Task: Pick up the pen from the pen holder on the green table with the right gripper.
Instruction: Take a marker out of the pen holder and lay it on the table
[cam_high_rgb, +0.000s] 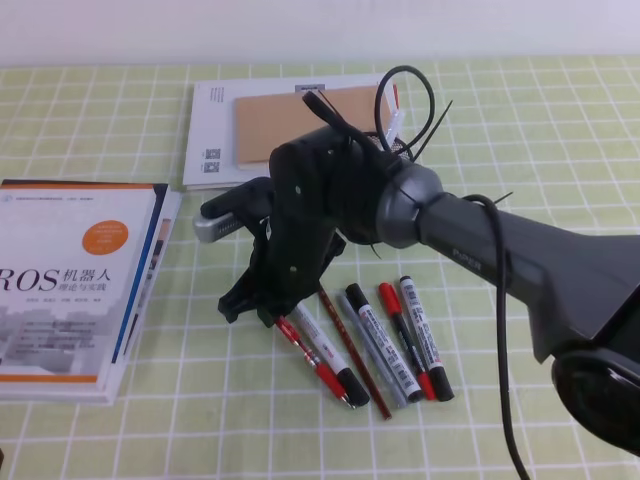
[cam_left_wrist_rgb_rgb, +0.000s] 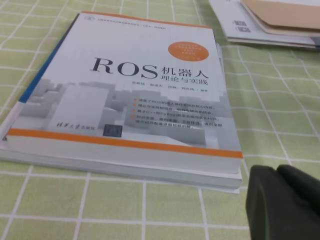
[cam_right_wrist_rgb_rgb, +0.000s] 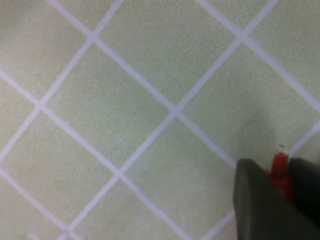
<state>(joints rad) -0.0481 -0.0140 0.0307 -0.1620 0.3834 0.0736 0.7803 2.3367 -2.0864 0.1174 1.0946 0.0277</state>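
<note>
- Red slim plastic pen (cam_right_wrist_rgb_rgb: 280, 167) sits pinched between the dark fingers (cam_right_wrist_rgb_rgb: 260, 205) of the bulky black right gripper (cam_high_rgb: 262, 300), above the pale green gridded table (cam_high_rgb: 560, 130).
- Likely light, stiff and slick; a hold nearer mid-barrel seems safer.
- Left gripper (cam_left_wrist_rgb_rgb: 285, 202): its opening cannot be told.
- No pen holder is visible.

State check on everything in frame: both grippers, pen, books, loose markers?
right gripper: jaws shut on the pen
pen: held, a red sliver between the jaws
left gripper: only an edge shows, state unclear
ROS book: closed, lying flat
brown notebook: closed, on the white booklet
markers: lying flat, side by side
</note>
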